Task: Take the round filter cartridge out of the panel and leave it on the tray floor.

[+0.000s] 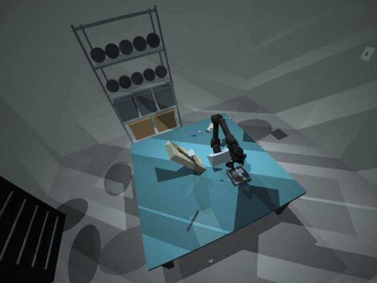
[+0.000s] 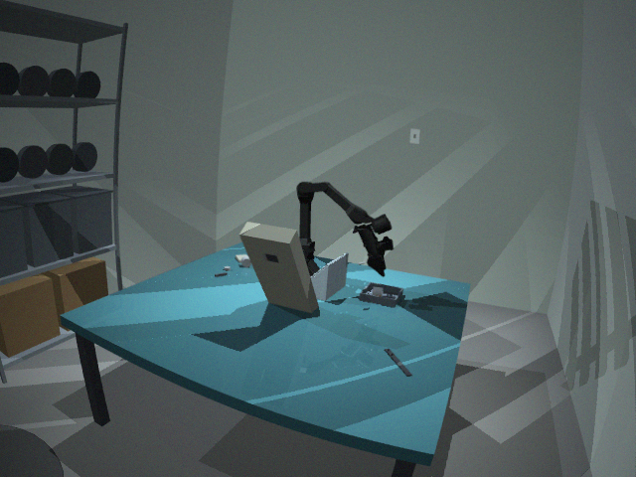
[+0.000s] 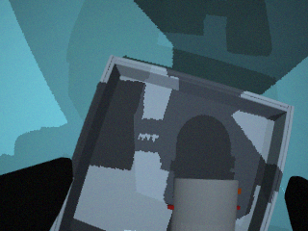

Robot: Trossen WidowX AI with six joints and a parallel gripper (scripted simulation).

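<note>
The grey round filter cartridge (image 1: pixel 234 174) (image 2: pixel 377 290) (image 3: pixel 204 204) lies on its side on the floor of the small dark tray (image 1: pixel 244 180) (image 2: pixel 389 301) (image 3: pixel 212 90), at the near side of it in the wrist view. My gripper (image 1: pixel 231 165) (image 2: pixel 382 270) (image 3: pixel 183 181) is open wide and hangs a little above the tray, clear of the cartridge. Its two black fingers show at the lower corners of the wrist view, with nothing between them. The beige service panel (image 1: pixel 182 155) (image 2: pixel 277 271) stands tilted on the blue table, left of the tray.
A light grey block (image 1: pixel 217 158) (image 2: pixel 331 279) stands between the panel and the arm's base. A dark flat strip (image 1: pixel 192 220) (image 2: pixel 397 362) lies near the table's front. Small bits (image 1: pixel 199 131) (image 2: pixel 240 258) lie at the back edge. A shelf rack (image 1: pixel 131 76) stands behind the table.
</note>
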